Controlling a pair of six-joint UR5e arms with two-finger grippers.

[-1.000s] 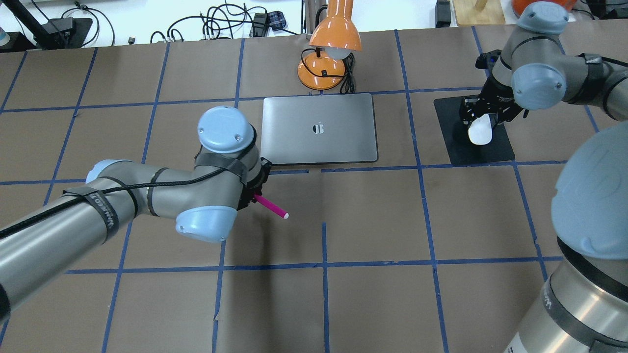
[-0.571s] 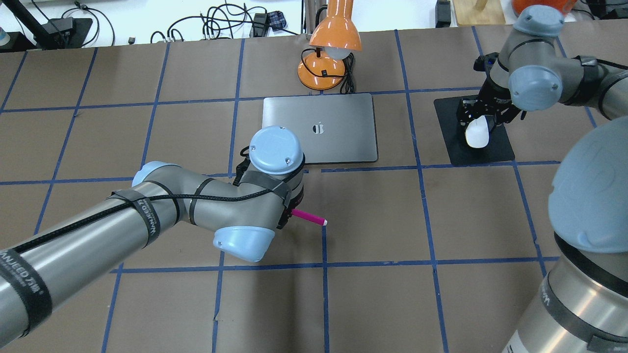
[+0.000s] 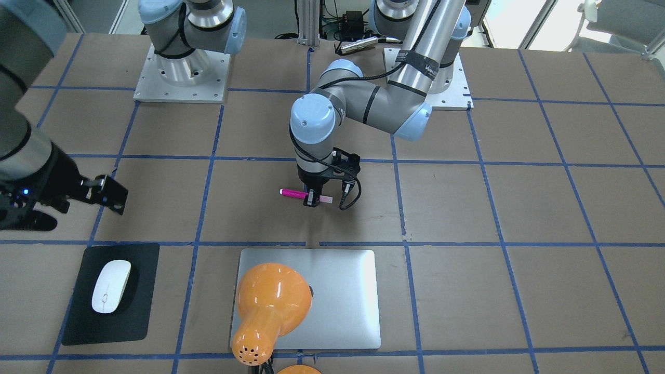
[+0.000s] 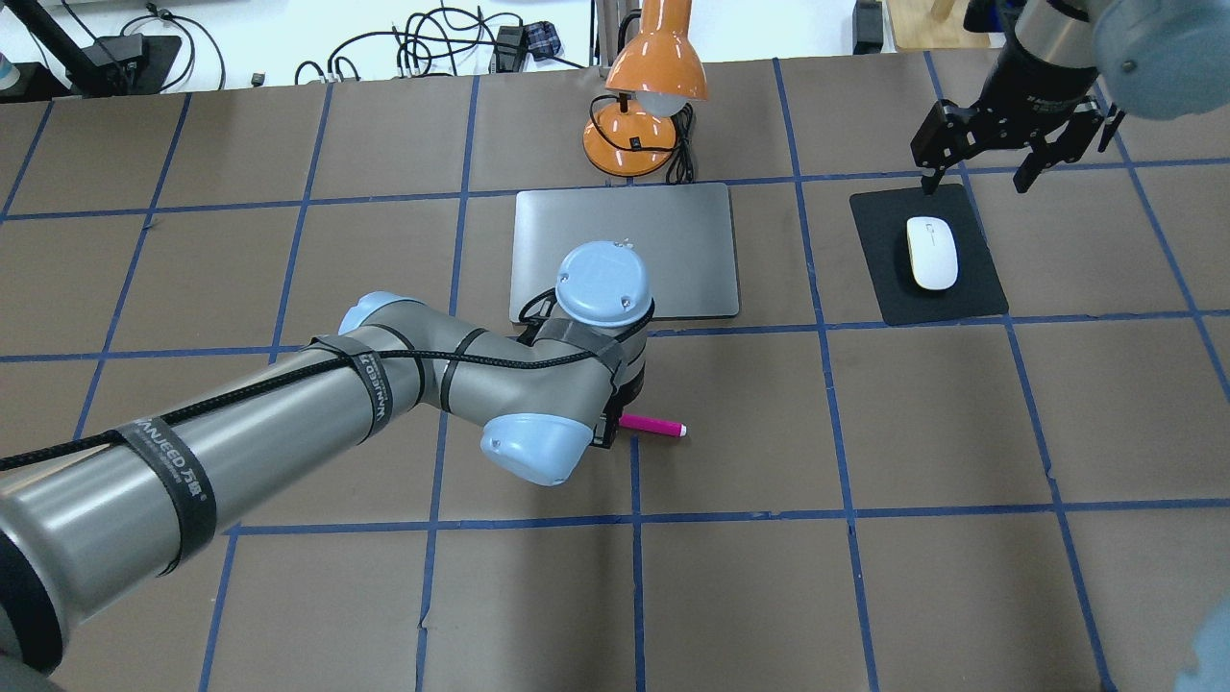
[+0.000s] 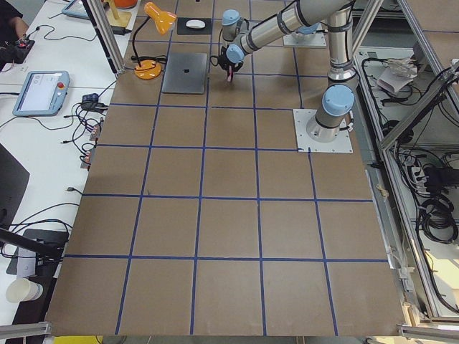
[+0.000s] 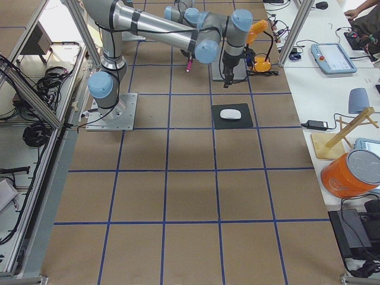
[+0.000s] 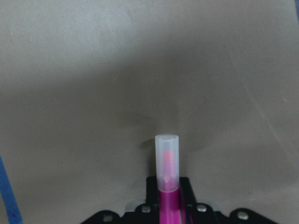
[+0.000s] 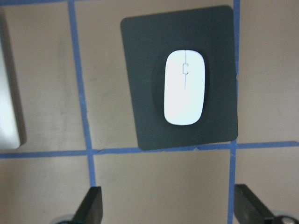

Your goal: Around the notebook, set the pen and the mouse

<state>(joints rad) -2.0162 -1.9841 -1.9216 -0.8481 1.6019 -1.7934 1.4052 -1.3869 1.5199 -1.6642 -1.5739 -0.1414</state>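
Just off the notebook's (image 4: 673,231) near edge, my left hand (image 3: 311,199) grips the pen (image 4: 653,425) level, low over the counter; dropped from here, it could roll away. Right of the notebook, my right hand (image 4: 976,179) hangs wide apart above the mouse (image 4: 932,252).

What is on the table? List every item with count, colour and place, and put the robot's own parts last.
pen: one, magenta-pink with a pale cap, held level on the robot's side of the notebook.
mouse: one, white, lying on the mat, touched by nothing.
notebook: one, silver-grey, closed and flat at mid-table.
mat: one, black, to the robot's right of the notebook.
lamp: one, orange, beyond the notebook's far edge.
table: one, brown with a blue tape grid.
left pincer: one, black, shut on the pen.
right pincer: one, black, open, raised over the mat's near edge, apart from the mouse.
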